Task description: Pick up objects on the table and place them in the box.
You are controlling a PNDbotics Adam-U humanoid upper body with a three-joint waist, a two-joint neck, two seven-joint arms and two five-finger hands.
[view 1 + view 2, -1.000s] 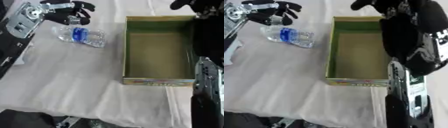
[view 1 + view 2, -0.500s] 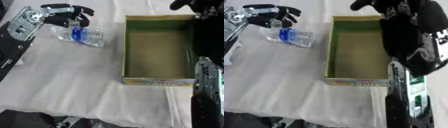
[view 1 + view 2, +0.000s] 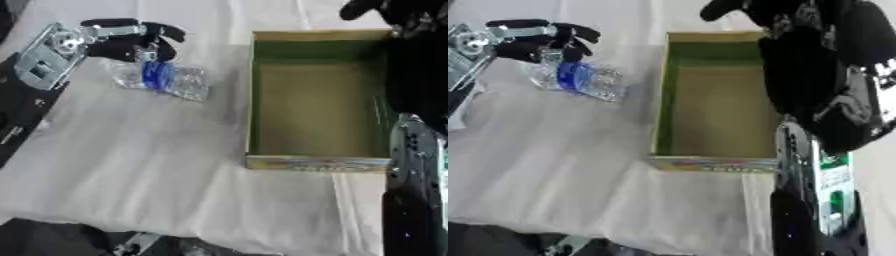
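Over on the left, the left hand [image 3: 122,42] hangs just above the far end of the bottle [image 3: 164,80], fingers at its far side but not clearly closed on it. That bottle lies on its side on the white cloth [image 3: 131,165], beside the open box [image 3: 315,100]. The right hand [image 3: 798,20], dark beyond the box's far right corner, is open.

clear bottle [image 3: 163,80] with blue label, olive-green box [image 3: 313,100], white cloth [image 3: 131,165].
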